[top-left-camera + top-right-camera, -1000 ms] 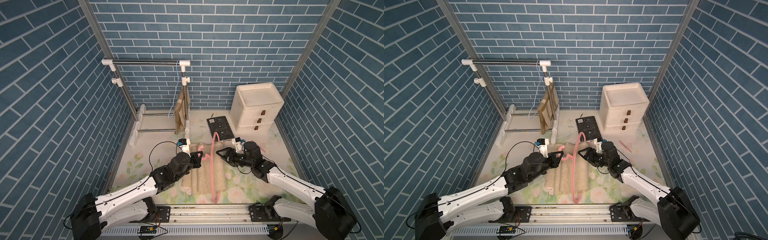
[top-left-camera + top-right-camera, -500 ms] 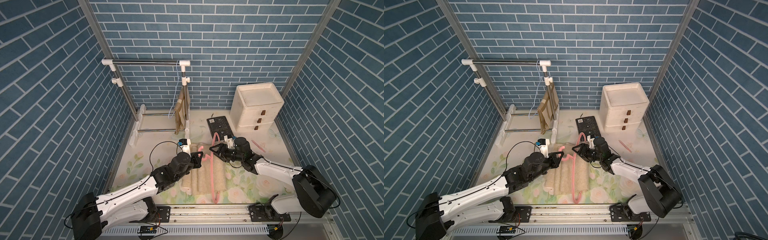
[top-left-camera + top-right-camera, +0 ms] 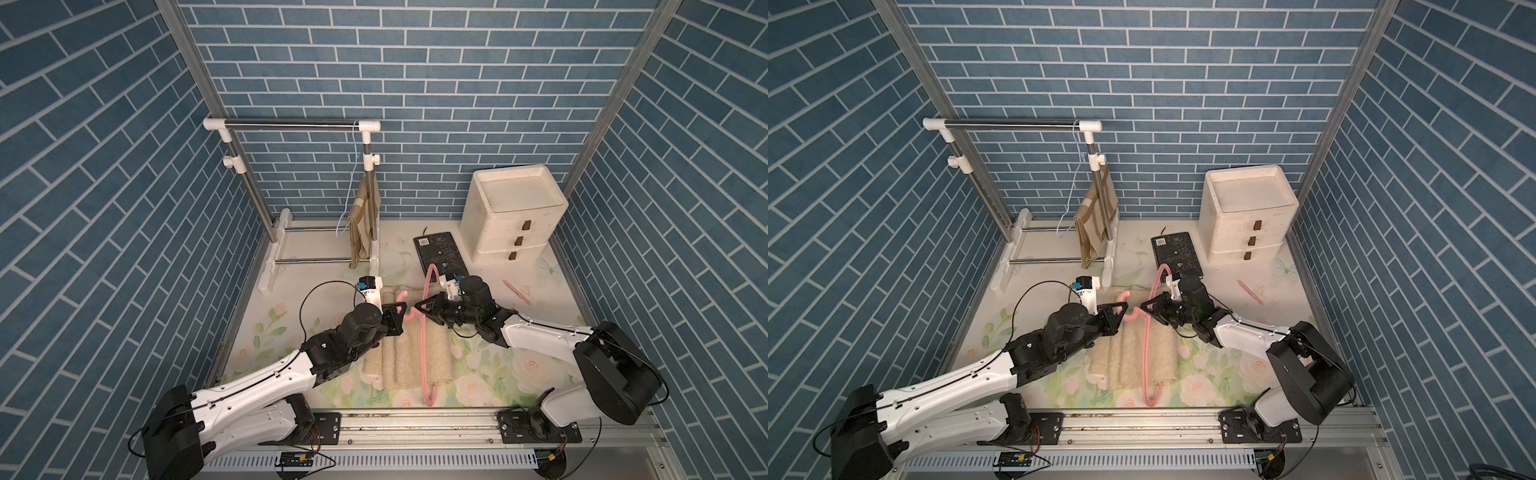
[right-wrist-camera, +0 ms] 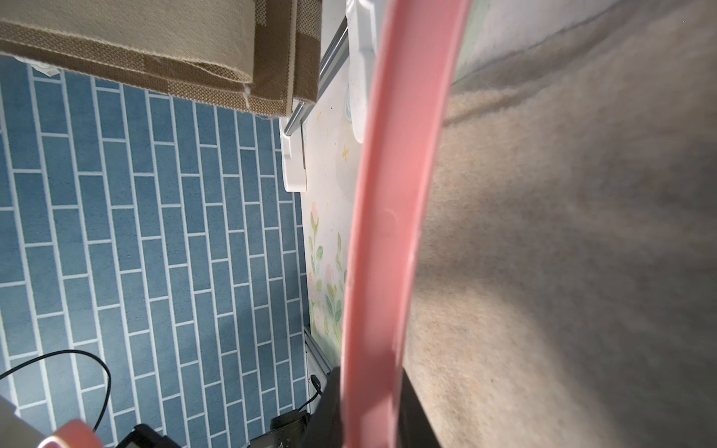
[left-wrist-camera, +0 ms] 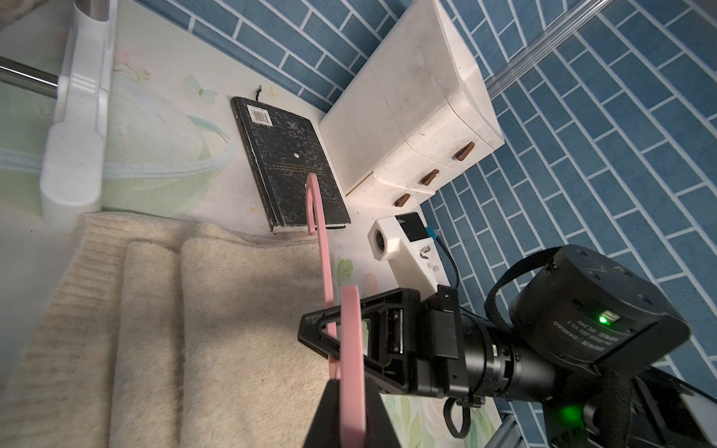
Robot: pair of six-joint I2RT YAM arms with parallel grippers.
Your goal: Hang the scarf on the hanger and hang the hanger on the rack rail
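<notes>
I found left hand (image 3: 402,313) and right hand (image 3: 422,309) clamped on the thin pink hanger (image 3: 423,345) over the fluffy folded scarf (image 3: 399,357); grip contact obscured.

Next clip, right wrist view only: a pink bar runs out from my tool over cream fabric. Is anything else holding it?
Observer: Yes. It is a pink hanger, and the left tool is shut on its hook.
Operator: Is the fabric hung on it?
Observer: No. The cream scarf lies folded on the floral tabletop, with the hanger's long bar across it.
Operator: Where does the bar's far end reach?
Observer: Toward a black book lying beside a white drawer unit.
</notes>
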